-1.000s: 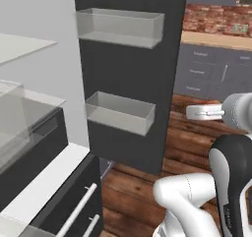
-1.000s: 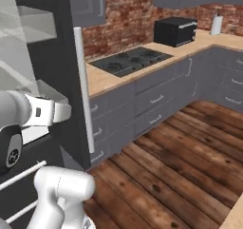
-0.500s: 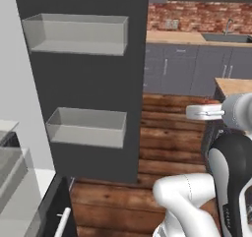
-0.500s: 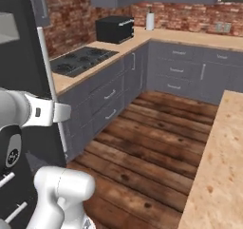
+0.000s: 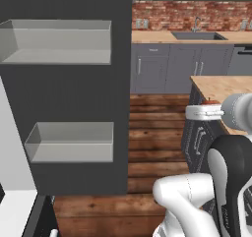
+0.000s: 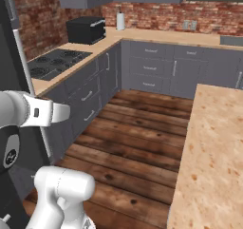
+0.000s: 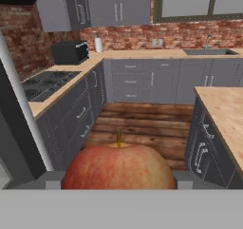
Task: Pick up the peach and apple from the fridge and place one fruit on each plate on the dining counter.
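The apple point(image 7: 118, 168), mottled red and yellow with a short yellow-green stem, sits close up at the bottom of the hand view, and my gripper point(image 7: 118, 178) is shut on it. Grey finger parts point(image 7: 51, 179) show on either side of the fruit. The fridge door point(image 5: 64, 93), dark with two clear bins, stands at the left of the left base view. The dining counter point(image 6: 213, 142), with its light mottled wood top, lies on the right and also shows ahead to the right of the hand point(image 7: 228, 111). The peach and the plates are out of view.
A wall counter with a hob point(image 6: 54, 64) and a black microwave point(image 6: 85, 29) runs along the brick wall. A sink point(image 5: 197, 35) sits in the far counter. Wooden floor point(image 6: 137, 138) lies open between the wall cabinets and the island.
Both base views have swung away from the fridge interior toward the kitchen and island, so the camera moved. The arm holds the same pose.
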Available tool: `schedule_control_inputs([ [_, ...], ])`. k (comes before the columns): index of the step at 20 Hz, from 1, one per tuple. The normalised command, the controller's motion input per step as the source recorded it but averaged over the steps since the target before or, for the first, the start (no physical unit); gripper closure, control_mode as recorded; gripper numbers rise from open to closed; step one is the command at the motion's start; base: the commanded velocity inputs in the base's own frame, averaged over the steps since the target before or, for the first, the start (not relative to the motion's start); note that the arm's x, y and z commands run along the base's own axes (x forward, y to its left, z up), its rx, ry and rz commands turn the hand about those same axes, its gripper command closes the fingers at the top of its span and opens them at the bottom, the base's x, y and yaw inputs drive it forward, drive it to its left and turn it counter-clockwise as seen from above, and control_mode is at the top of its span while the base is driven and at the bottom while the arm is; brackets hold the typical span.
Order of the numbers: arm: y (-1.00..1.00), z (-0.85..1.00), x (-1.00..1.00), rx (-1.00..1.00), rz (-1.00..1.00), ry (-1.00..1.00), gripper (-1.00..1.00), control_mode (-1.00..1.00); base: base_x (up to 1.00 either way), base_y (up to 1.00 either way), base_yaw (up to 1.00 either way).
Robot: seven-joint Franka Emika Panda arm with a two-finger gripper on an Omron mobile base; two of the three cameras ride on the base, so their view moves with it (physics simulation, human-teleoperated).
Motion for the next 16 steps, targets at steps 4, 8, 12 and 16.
schedule_control_inputs([
  [4, 0.00, 0.00, 0.00, 0.00, 0.00, 0.00, 1.00, 1.00, 0.62, 0.00, -0.21],
  [8, 0.00, 0.00, 0.00, 0.00, 0.00, 0.00, 1.00, 1.00, 0.64, 0.01, -0.19],
  [12, 0.00, 0.00, 0.00, 0.00, 0.00, 0.00, 1.00, 1.00, 0.68, 0.11, -0.16],
  [16, 0.00, 0.00, 0.00, 0.00, 0.00, 0.00, 1.00, 1.00, 0.67, 0.18, -0.16],
])
